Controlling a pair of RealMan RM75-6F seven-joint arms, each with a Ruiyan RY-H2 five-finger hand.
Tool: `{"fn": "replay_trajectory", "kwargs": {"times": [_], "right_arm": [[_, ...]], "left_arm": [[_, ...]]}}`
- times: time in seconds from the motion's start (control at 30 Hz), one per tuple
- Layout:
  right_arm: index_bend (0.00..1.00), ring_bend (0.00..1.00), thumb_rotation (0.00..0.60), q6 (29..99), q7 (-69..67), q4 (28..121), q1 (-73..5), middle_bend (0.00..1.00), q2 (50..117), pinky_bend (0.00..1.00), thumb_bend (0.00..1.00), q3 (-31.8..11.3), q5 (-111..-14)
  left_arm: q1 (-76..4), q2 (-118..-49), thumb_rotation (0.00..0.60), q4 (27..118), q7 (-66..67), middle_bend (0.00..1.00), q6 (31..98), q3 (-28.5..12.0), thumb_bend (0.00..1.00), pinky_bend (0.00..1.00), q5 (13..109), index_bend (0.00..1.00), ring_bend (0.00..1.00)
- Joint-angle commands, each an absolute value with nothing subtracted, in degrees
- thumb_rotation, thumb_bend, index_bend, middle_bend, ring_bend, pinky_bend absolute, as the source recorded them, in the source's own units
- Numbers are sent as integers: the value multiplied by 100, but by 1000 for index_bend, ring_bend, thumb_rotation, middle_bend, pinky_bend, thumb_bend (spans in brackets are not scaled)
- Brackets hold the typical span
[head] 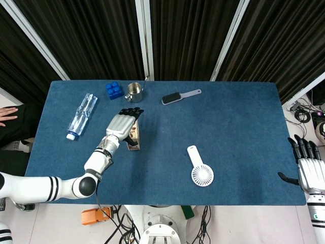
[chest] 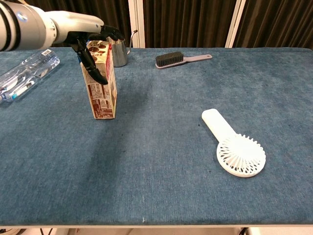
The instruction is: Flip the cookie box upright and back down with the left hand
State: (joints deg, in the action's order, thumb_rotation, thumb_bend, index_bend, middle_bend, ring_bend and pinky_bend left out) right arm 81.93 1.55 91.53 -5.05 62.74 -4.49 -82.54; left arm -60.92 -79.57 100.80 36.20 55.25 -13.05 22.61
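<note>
The cookie box [chest: 102, 93] stands upright on the blue table [chest: 161, 181], left of centre. My left hand [chest: 83, 27] lies over its top: the fingers drape past the far top edge and the thumb presses down the near-left face, gripping the box's upper end. In the head view the left hand [head: 122, 124] hides most of the cookie box [head: 134, 138]. My right hand [head: 307, 170] hangs off the table's right edge, fingers spread, holding nothing.
A clear water bottle [chest: 24, 73] lies at the far left. A metal cup [chest: 117, 49] and a blue block [head: 114, 90] stand just behind the box. A brush [chest: 178, 58] lies at the back centre, and a white hand fan [chest: 234, 147] lies to the right.
</note>
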Motion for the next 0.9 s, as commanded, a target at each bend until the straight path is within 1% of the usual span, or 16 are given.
{"fn": "replay_trajectory", "kwargs": {"times": [0.03, 0.07, 0.17, 0.27, 0.33, 0.47, 0.57, 0.63, 0.73, 0.83, 0.9], "right_arm": [[0, 0, 600, 8188, 148, 9148, -509, 0, 6278, 0, 175, -448, -8252], [0, 0, 600, 8188, 143, 9143, -508, 0, 6280, 0, 175, -448, -8251], [0, 0, 600, 8193, 134, 9137, -498, 0, 6278, 0, 175, -445, -8240], [0, 0, 600, 8195, 126, 9133, -494, 0, 6278, 0, 175, -446, -8234], [0, 0, 600, 8185, 111, 9140, -498, 0, 6271, 0, 175, -440, -8245], [0, 0, 600, 8197, 122, 9144, -498, 0, 6273, 0, 175, -444, -8249], [0, 0, 600, 8209, 134, 9156, -494, 0, 6269, 0, 175, -444, -8252], [0, 0, 600, 8215, 139, 9164, -490, 0, 6266, 0, 175, -442, -8255], [0, 0, 600, 8230, 135, 9167, -477, 0, 6263, 0, 175, -436, -8257], [0, 0, 600, 8245, 122, 9164, -460, 0, 6258, 0, 175, -430, -8253], [0, 0, 600, 8252, 116, 9162, -447, 0, 6255, 0, 175, -424, -8249]], "left_arm": [[-6213, -8050, 600, 9989, 3726, 145, 5582, -1235, 4, 249, 2102, 168, 142], [-6240, -8067, 600, 9957, 3749, 175, 5586, -1216, 19, 286, 2055, 197, 176], [-6288, -8077, 600, 9911, 3831, 278, 5602, -1134, 107, 405, 2004, 287, 290], [-6283, -8063, 600, 9920, 3835, 347, 5686, -1095, 147, 478, 2076, 327, 361], [-6213, -8006, 600, 9998, 3698, 379, 5732, -1115, 153, 513, 2248, 339, 394], [-5935, -7848, 600, 10132, 3117, 388, 5731, -1207, 155, 523, 2970, 340, 402], [-5586, -7843, 600, 10098, 2157, 387, 5599, -1387, 150, 523, 3765, 340, 390], [-5325, -7946, 600, 9916, 1263, 383, 5432, -1521, 144, 523, 4458, 340, 375], [-5022, -8277, 600, 9419, 16, 377, 5362, -1581, 142, 523, 5539, 339, 356], [-4881, -8673, 600, 8724, -1057, 356, 5351, -1440, 130, 493, 6579, 339, 323], [-4825, -8992, 600, 8194, -1699, 346, 5488, -1317, 122, 463, 7165, 339, 302]]}}
